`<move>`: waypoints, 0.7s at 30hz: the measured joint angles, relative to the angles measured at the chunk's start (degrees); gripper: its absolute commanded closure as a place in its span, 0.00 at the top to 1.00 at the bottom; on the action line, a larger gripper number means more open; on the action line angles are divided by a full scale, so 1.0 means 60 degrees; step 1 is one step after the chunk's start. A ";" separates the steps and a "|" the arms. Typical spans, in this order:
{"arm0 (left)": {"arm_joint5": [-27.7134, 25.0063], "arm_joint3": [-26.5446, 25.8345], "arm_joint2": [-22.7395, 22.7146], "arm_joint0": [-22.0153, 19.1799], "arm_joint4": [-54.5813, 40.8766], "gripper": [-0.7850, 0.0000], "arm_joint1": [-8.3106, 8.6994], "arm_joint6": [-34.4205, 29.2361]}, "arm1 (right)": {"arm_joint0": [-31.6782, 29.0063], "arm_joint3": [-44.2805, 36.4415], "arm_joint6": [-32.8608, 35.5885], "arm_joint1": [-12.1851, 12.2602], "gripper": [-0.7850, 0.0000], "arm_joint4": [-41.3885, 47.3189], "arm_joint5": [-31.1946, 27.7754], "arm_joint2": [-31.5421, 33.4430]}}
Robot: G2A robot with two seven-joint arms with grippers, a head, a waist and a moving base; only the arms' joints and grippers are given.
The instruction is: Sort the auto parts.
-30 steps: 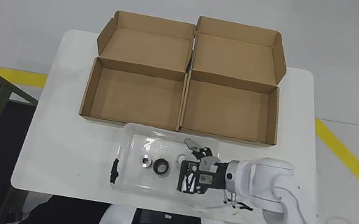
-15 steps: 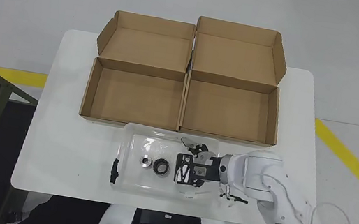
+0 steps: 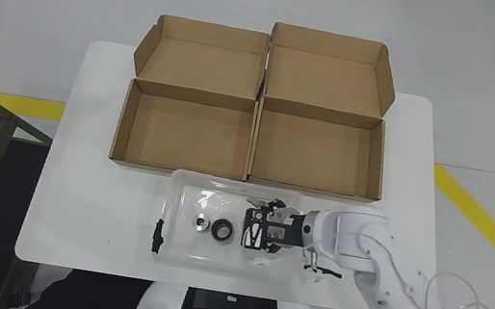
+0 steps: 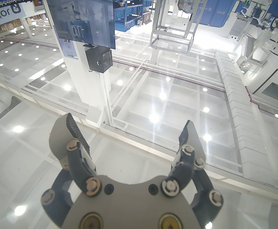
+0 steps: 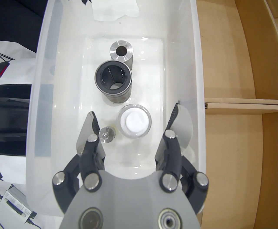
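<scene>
A white desk (image 3: 86, 129) carries an open cardboard box (image 3: 187, 135), a second box (image 3: 318, 154) touching its side, and a clear plastic bin (image 3: 184, 198) just in front of them. The right end effector (image 5: 134, 110) hangs inside the bin with its fingers spread wide, pinching nothing. Between those fingers sits a clear round cap with a white centre (image 5: 134, 123). A small metal stud (image 5: 106, 134) lies just beside one finger (image 5: 93, 123). Just beyond the fingertips stands a dark-lined bearing sleeve (image 5: 113, 81), and right behind it a silver bushing (image 5: 121, 53). The left end effector (image 4: 128, 119) points up at a ceiling of white panels and lights, its fingers likewise spread around nothing.
</scene>
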 measured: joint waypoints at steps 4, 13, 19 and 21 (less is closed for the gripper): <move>0.0000 0.0000 0.0000 0.0000 0.0000 1.00 0.0000 0.0000 | 0.0094 0.0151 -0.0124 0.0001 0.48 -0.0033 0.0037 -0.0059; 0.0000 0.0000 0.0000 0.0000 0.0000 1.00 0.0000 0.0000 | 0.0176 0.0291 -0.0310 0.0035 0.00 -0.0052 -0.0012 -0.0144; 0.0000 0.0000 0.0000 0.0000 0.0000 1.00 0.0000 0.0000 | 0.0051 -0.0062 -0.0343 0.0133 0.00 0.0061 -0.0203 0.0051; 0.0000 0.0000 0.0000 0.0000 0.0000 1.00 0.0000 0.0000 | -0.0035 -0.0276 -0.0355 0.0186 0.00 0.0144 -0.0288 0.0191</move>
